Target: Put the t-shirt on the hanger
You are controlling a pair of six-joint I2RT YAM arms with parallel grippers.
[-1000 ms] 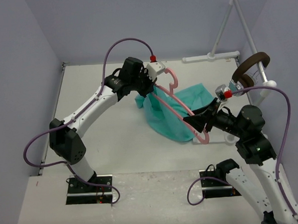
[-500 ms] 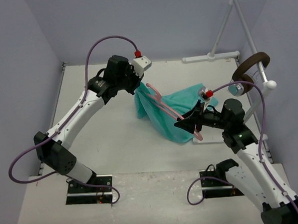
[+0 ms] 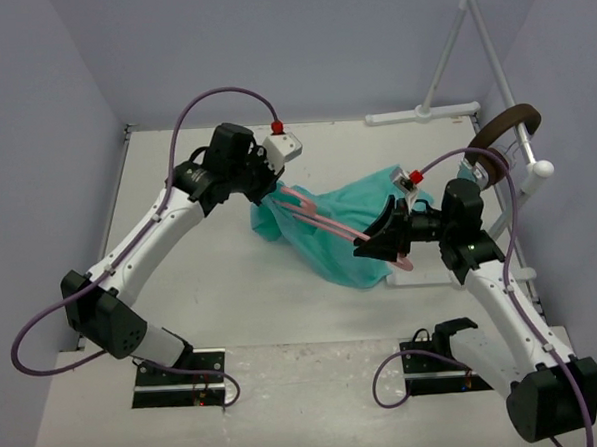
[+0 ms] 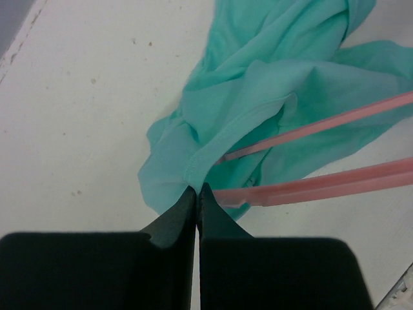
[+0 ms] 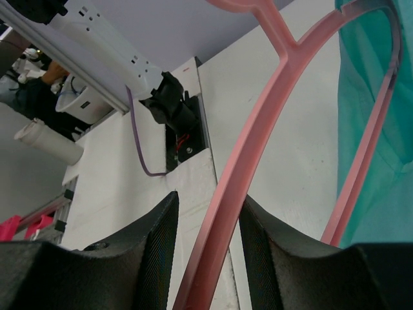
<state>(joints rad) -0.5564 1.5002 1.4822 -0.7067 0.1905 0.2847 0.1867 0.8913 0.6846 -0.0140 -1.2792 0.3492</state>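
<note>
The teal t-shirt [image 3: 352, 249] lies bunched on the white table, partly lifted at its left edge. My left gripper [image 3: 270, 191] is shut on the shirt's hem; in the left wrist view the closed fingertips [image 4: 195, 188] pinch the cloth [image 4: 277, 77]. The pink hanger [image 3: 314, 212] slants across the shirt from left to right, and its two bars [image 4: 322, 187] run into the cloth. My right gripper [image 3: 377, 243] holds the hanger's lower right end. In the right wrist view the hanger's arm [image 5: 258, 155] passes between the fingers [image 5: 210, 197], and its far shoulder goes inside the shirt [image 5: 381, 161].
A white tubular rack [image 3: 448, 57] stands at the back right with brown headphones [image 3: 501, 133] hanging on it. Lilac walls close the table on the left, back and right. The arm bases [image 3: 181, 375] sit at the near edge.
</note>
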